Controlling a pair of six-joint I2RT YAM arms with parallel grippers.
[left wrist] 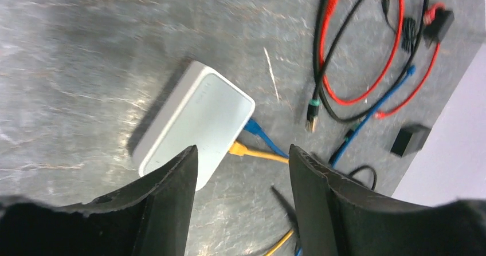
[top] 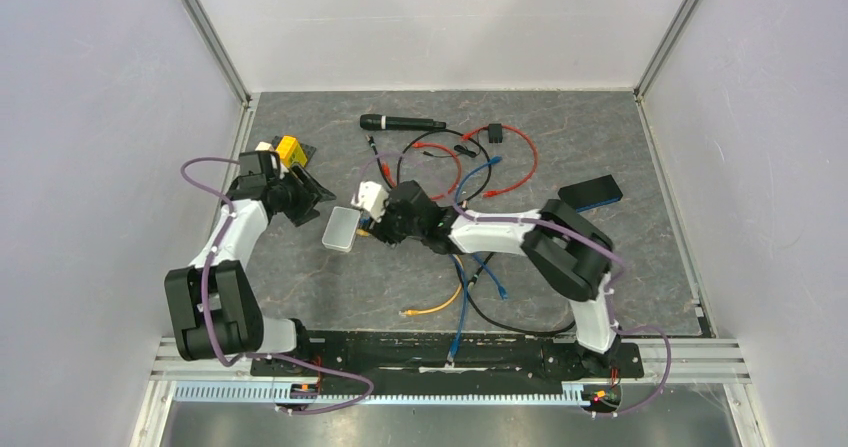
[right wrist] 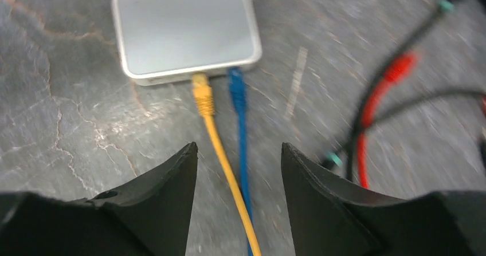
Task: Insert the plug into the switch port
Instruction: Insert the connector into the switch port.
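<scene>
Both the yellow plastic plug [right wrist: 201, 93] and blue plug [right wrist: 236, 87] sit in the switch port [right wrist: 200, 77] edge of the flat grey-white box [right wrist: 183, 27] toward the counter's [top: 300, 297] left edge; left gripper [left wrist: 242, 150] and right gripper [right wrist: 238, 150] gape empty, though the right snagging the yellow cable [right wrist: 228, 176] could unseat a plug.

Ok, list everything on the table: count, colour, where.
switch: one, pale grey, left of centre.
yellow cable: one, plugged into switch.
blue cables: two, one plugged beside the yellow.
red cables: two, far centre.
black cables: several, far centre.
mic: one, black, far centre.
black box: one, right side.
yellow block: one, far left.
left gripper: black, open, left of switch.
right gripper: black, open, right of switch.
</scene>
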